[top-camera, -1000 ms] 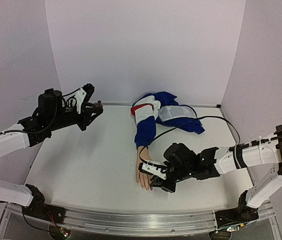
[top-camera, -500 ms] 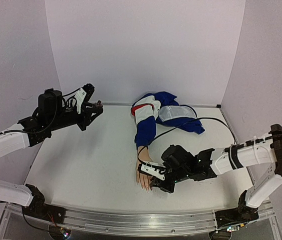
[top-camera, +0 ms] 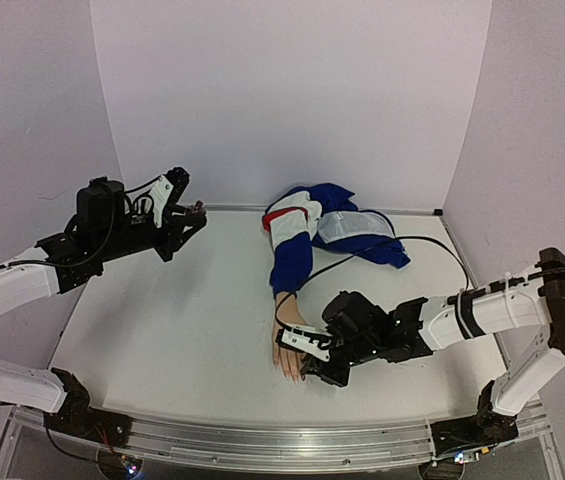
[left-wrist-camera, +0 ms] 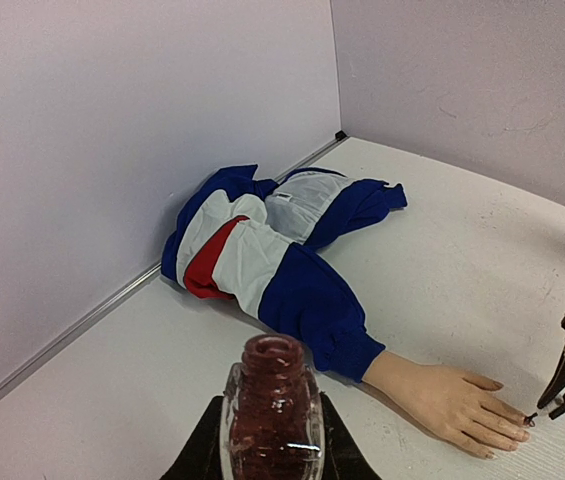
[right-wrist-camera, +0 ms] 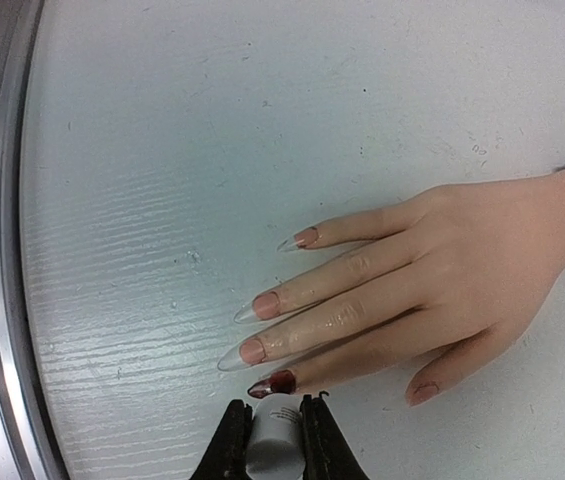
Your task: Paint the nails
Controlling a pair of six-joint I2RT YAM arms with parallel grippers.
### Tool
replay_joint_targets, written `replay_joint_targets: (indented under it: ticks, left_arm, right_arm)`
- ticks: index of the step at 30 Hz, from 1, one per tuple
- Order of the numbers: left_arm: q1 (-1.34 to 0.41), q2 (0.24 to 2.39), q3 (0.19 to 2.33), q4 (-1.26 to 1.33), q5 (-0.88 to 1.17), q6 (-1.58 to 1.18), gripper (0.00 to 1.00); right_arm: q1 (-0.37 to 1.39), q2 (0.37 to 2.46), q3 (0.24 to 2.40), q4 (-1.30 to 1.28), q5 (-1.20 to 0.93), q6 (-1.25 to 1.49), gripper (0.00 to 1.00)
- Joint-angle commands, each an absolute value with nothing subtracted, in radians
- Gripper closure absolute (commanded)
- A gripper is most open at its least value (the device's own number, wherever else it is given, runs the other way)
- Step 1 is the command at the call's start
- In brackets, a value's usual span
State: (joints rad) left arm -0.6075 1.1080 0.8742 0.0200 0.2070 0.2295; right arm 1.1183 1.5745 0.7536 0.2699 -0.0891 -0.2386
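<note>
I see a white, lightly scuffed counter (top-camera: 162,330) with a metal rail (top-camera: 262,443) along its near edge. A pale mannequin hand (top-camera: 288,352) lies flat on it, palm down, fingers toward the rail. The nails (right-wrist-camera: 262,303) are long and pointed, one dark red. Its blue, white and red sleeve (top-camera: 327,232) lies bunched toward the back wall.
</note>
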Motion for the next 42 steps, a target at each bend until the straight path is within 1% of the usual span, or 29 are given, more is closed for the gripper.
replay_joint_targets:
  ticks: [1,42]
  left_arm:
    - [-0.603,1.094,0.905,0.086,0.216,0.221,1.00]
    - [-0.603,1.087,0.904,0.087,0.224,0.216,1.00]
  right_arm:
    - [1.125,1.588,0.780,0.264,-0.088,-0.230,1.00]
    - [1.126,1.591,0.798,0.203,-0.142,-0.204,1.00]
